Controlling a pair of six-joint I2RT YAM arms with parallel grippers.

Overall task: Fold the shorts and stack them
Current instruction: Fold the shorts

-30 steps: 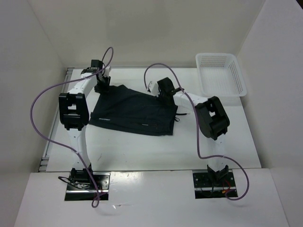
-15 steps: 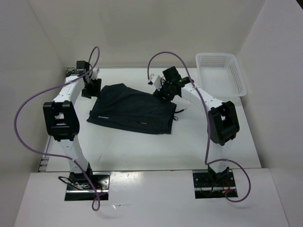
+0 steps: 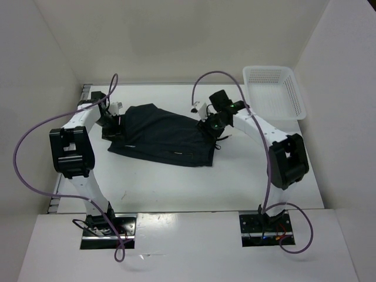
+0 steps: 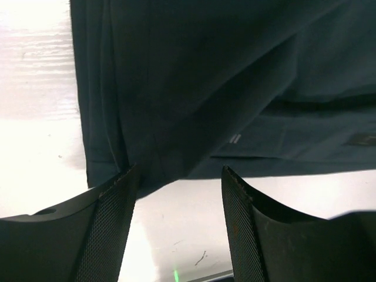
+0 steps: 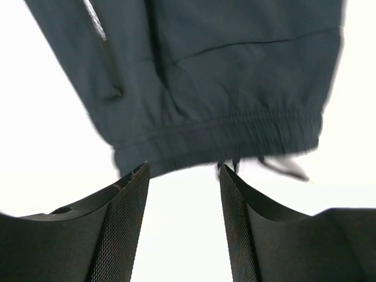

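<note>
1. Basically, white table [image 3: 176, 182]: takes up most of the top view, walls on the left, far and right sides.
2. The shorts [image 3: 161, 136]: black, lying folded in half lengthwise on the far-middle part of the table, between the two grippers. They sit a bit askew, with the left end nearer the far wall. Folded once, but not stacked.
3. Left arm [image 3: 73, 150]: reaches from its near-left base up the left side, wrist at the left end of the shorts.
4. Right arm [image 3: 276, 147]: reaches from its near-right base, wrist at the far-right corner of the shorts.
5. White mesh basket [image 3: 275, 116]: far-right corner of the table, well apart from the shorts.
6. Left gripper [image 4: 179, 173]: fingers apart, nothing clamped, bare table showing between them. The cloth edge comes down to the tip of one finger [image 4: 108, 223]; can't tell if it touches.
7. Right gripper [image 5: 183, 169]: fingers apart, nothing clamped. The fingertips sit just short of the cloth, with table between them.
8. Purple cables [image 3: 23, 153]: one loops off each arm.
9. Elastic waistband [image 5: 235, 132]: on the right end of the shorts, just beyond the right gripper's fingertips.
10. Drawstring [image 5: 282, 167]: pokes out from the waistband onto the table; blurred.
11. Tiny pale label [image 4: 235, 138]: on the cloth, too small to read.
</note>
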